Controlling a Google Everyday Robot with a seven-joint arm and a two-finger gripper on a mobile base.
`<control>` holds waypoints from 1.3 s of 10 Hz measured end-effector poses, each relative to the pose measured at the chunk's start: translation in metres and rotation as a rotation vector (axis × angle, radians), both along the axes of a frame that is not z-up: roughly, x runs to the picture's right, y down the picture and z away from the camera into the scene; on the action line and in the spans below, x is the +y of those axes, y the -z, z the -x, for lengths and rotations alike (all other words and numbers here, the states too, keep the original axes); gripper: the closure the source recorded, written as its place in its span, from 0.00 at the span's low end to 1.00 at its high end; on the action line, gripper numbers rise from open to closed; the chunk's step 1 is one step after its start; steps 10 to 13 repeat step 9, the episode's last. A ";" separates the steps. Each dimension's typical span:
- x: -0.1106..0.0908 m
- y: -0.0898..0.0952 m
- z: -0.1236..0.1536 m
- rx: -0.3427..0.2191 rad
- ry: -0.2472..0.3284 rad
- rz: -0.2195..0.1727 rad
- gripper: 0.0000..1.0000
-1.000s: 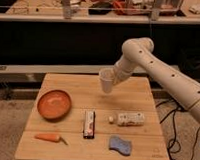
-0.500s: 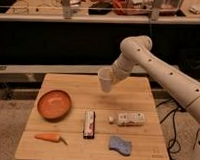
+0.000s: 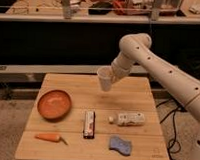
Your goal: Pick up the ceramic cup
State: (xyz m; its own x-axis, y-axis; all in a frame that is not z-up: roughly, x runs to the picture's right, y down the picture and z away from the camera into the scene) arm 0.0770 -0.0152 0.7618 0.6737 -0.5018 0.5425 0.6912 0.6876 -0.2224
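The ceramic cup (image 3: 105, 78), small, white and handleless, hangs in the air above the back middle of the wooden table (image 3: 143, 96), tilted a little. My gripper (image 3: 111, 75) is at the cup's right side at the end of the white arm, shut on the cup. The arm reaches in from the right and bends at an elbow above the table's far edge. The fingers themselves are mostly hidden behind the cup.
On the table lie an orange bowl (image 3: 55, 104) at the left, a carrot (image 3: 48, 138) at the front left, a flat dark snack bar (image 3: 89, 124) in the middle, a white bottle-like object (image 3: 128, 119) on its side, and a blue sponge (image 3: 120, 144). Cluttered shelves stand behind.
The cup, held by the gripper, has risen slightly and stays above the back of the table. Everything on the table is unmoved.
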 end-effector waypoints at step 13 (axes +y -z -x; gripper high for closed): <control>-0.018 0.012 0.006 -0.024 0.037 -0.015 1.00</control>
